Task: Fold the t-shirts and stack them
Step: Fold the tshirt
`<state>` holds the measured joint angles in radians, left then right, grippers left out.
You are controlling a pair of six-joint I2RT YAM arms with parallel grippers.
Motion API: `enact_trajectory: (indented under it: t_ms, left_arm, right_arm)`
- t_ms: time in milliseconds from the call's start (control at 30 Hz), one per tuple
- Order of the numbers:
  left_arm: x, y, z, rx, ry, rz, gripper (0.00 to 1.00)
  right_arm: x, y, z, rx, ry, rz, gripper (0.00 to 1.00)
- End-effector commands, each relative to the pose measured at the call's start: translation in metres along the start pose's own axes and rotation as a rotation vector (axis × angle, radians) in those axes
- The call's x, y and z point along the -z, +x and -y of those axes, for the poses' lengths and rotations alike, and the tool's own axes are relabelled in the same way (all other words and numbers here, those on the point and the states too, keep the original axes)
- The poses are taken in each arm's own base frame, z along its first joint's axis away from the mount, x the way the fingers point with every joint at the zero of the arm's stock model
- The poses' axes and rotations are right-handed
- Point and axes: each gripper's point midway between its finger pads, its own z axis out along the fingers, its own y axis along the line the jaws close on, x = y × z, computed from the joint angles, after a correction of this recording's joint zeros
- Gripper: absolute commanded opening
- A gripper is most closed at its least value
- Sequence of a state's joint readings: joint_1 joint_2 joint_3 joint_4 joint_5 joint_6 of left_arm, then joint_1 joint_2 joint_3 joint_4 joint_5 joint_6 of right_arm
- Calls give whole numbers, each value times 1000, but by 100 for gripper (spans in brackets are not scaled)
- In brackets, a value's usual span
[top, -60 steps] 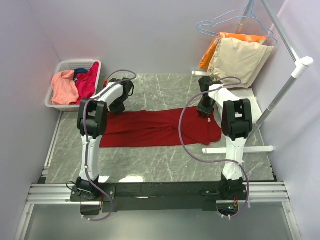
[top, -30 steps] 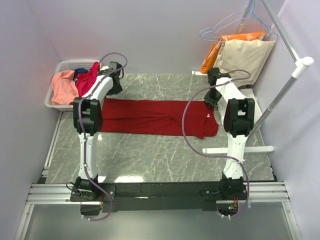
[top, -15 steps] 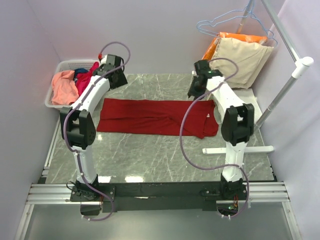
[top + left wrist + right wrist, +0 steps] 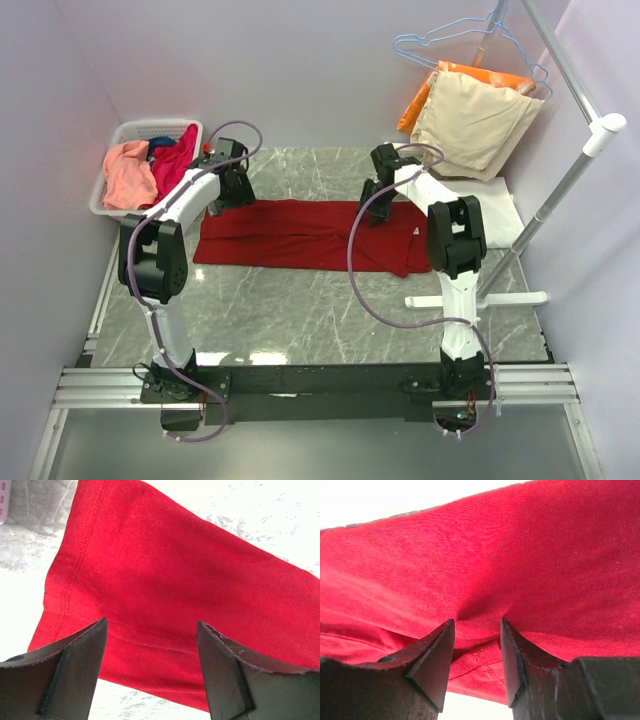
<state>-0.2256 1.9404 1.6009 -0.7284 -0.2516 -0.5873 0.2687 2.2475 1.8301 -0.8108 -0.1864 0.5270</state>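
Note:
A dark red t-shirt [image 4: 300, 235] lies folded into a long strip across the marble table. My left gripper [image 4: 228, 188] is open above its far left corner. In the left wrist view the gripper [image 4: 152, 622] frames the hem of the shirt [image 4: 165, 565]. My right gripper [image 4: 378, 207] is down on the far edge towards the right. In the right wrist view its jaws [image 4: 477, 622] are still open around a pucker of the red cloth [image 4: 520, 545]. Salmon-pink [image 4: 128, 172], magenta [image 4: 178, 160] and blue [image 4: 160, 146] shirts lie in a basket.
The white basket [image 4: 160, 124] stands at the far left. Beige [image 4: 475, 120] and orange [image 4: 425, 95] garments hang on wire hangers at the far right. A rack pole [image 4: 565, 190] and its white foot [image 4: 475, 298] stand on the right. A cream-white flat cloth [image 4: 505, 212] lies beside them.
Both grippers dragged the shirt towards the far side, let it go and lifted. The right one has now come down on its far edge, and the right jaws are closing on cloth.

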Motion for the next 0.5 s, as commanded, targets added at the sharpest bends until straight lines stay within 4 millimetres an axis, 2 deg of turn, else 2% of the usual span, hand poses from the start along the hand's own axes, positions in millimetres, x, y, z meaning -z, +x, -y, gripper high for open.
enact_trajectory:
  t_ms: [0, 167, 267, 300, 467]
  left_arm:
    - [22, -17, 1, 22, 31, 65, 77]
    - [18, -16, 2, 22, 24, 57, 77]
    - [16, -16, 2, 18, 23, 58, 77]
    - [15, -16, 2, 15, 18, 57, 77]
    - [12, -15, 1, 12, 11, 53, 77]
  right_arm:
    - [16, 3, -12, 34, -49, 12, 48]
    - [23, 22, -12, 42, -63, -5, 42]
    - [29, 32, -17, 53, -79, -19, 31]
    - [31, 33, -18, 57, -83, -19, 24]
    - [50, 37, -25, 80, -99, 4, 10]
